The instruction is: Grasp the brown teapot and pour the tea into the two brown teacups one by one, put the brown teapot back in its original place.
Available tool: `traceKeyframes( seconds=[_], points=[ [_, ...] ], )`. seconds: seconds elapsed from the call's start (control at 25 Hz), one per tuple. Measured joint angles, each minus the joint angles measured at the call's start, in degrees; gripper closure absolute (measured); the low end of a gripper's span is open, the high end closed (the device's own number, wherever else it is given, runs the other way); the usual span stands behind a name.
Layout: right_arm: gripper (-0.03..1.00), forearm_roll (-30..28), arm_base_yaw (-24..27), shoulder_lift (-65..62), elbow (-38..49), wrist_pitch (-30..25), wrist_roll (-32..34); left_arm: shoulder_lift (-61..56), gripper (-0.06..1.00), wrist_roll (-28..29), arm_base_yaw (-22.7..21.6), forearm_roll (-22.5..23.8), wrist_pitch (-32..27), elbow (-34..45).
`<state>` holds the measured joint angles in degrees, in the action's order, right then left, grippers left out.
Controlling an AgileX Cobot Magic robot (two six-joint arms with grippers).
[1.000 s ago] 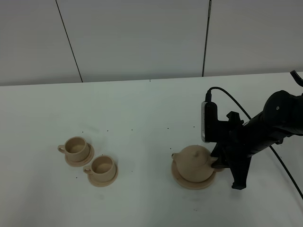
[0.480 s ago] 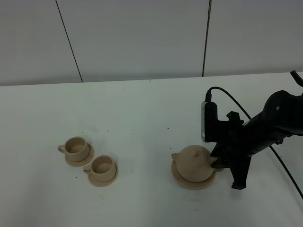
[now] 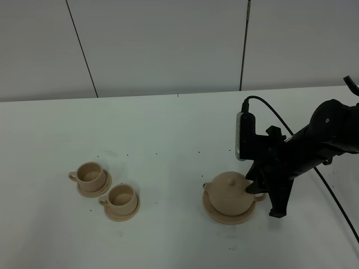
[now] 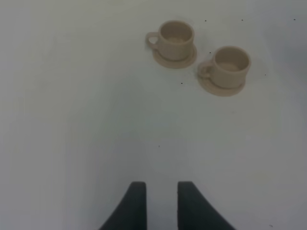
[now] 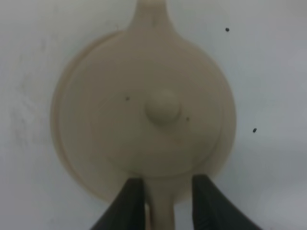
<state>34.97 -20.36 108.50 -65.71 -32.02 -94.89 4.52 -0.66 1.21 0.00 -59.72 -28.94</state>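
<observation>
Starting with the high view, the teapot (image 3: 227,190) was seen seated on its saucer (image 3: 227,219) on the worktop (image 3: 168,129), spout turned toward the cups (image 3: 90,175), which stood well apart from it. The right hand (image 3: 253,191) was placed at the handle. From the left wrist, the left hand (image 4: 157,203) was shown released and empty over bare worktop, the cups beyond it. From the right wrist, the fingers (image 5: 132,201) were seen spread astride the handle (image 5: 160,206), with a gap left on one side. A centred, firm clench was judged necessary before lifting, so that the teapot would not swing when tipped.
</observation>
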Motion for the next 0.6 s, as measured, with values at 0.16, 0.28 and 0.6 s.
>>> traceKeyframes(
  seconds=[0.16,0.28,0.6],
  points=[
    [0.73,-0.2,0.0,0.0,0.0,-0.2,0.3,0.0,0.71,0.0,0.0,0.0,0.0,0.0],
    [0.73,-0.6,0.0,0.0,0.0,-0.3,0.7,0.0,0.71,0.0,0.0,0.0,0.0,0.0],
    [0.73,-2.2,0.0,0.0,0.0,-0.4,2.0,0.0,0.71,0.0,0.0,0.0,0.0,0.0]
  ],
)
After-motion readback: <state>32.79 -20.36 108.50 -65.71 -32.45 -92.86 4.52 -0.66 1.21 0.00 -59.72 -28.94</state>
